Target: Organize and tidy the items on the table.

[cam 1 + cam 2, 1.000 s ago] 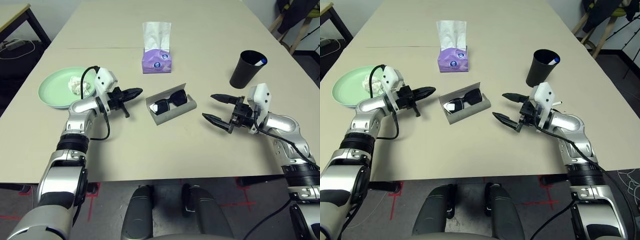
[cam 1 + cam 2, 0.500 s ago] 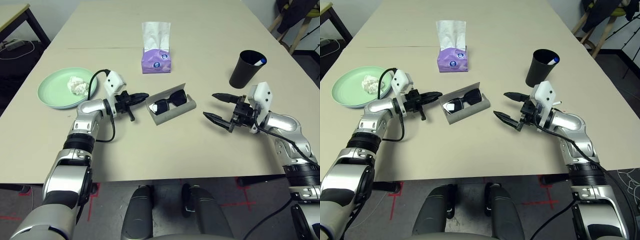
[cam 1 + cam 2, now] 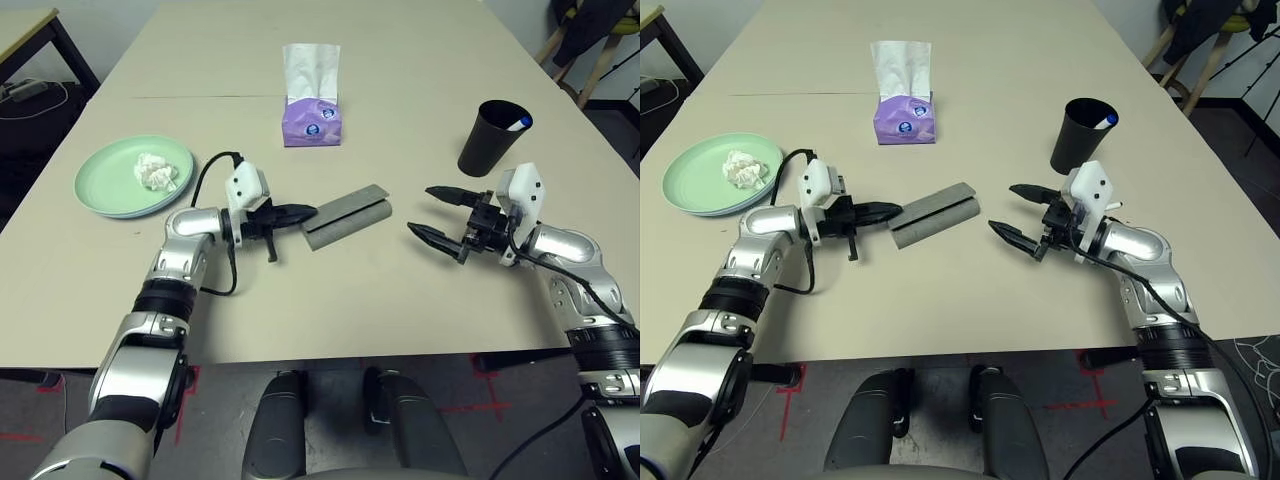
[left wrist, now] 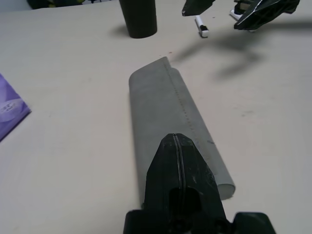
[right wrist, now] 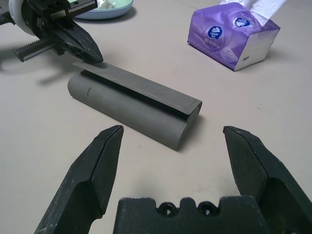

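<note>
The grey glasses case (image 3: 346, 215) lies closed at the middle of the table (image 3: 330, 300), and the sunglasses are hidden. My left gripper (image 3: 305, 212) is shut, its tip touching the case's left end, as seen in the left wrist view (image 4: 176, 142). My right gripper (image 3: 420, 211) hangs open to the right of the case, apart from it. A crumpled white tissue wad (image 3: 155, 171) rests on the pale green plate (image 3: 105, 190) at the left. The black cup (image 3: 492, 137) at the right holds a blue-capped pen (image 3: 524, 123). Another white pen (image 4: 201, 27) lies on the table near the right gripper.
A purple tissue box (image 3: 312, 110) stands behind the case. A dark-framed side desk (image 3: 30, 30) sits off the table's far left corner, and a chair (image 3: 590, 40) off the far right. The table's front edge runs close under both forearms.
My left gripper has moved right to the case, and the lid has come down over the sunglasses. The right gripper has stayed put, open.
</note>
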Robot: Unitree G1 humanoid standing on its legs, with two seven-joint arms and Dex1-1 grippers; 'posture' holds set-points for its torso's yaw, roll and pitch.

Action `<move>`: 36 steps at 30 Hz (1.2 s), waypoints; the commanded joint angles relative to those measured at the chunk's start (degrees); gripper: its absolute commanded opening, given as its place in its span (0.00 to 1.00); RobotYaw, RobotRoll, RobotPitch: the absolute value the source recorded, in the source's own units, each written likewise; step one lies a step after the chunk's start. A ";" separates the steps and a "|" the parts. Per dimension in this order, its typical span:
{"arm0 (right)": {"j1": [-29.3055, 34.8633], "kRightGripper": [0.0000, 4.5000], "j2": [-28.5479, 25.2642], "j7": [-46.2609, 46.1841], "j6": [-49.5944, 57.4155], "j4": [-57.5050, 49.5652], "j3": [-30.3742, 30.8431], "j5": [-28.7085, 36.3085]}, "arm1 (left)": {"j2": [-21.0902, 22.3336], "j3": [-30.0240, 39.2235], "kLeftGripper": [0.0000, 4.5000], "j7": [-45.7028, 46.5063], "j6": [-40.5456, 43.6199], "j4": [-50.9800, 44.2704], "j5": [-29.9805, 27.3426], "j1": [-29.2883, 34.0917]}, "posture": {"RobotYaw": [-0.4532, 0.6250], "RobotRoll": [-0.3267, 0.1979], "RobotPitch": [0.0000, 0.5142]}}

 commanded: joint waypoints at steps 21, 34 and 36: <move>0.98 1.00 0.22 -2.21 3.50 -2.27 -0.57 2.23 | 1.52 1.88 0.01 -3.18 4.82 -4.79 -5.77 -0.63 | 0.47 0.62 0.33; 2.56 1.00 3.38 -9.14 4.62 -4.56 -1.53 2.64 | 2.98 -0.07 0.47 -4.86 11.53 -18.62 -7.58 2.66 | 0.49 0.62 0.32; 1.96 1.00 2.51 -9.28 5.09 -4.37 -1.33 1.98 | 3.25 -1.08 0.63 -5.90 12.79 -20.56 -7.87 4.12 | 0.48 0.62 0.32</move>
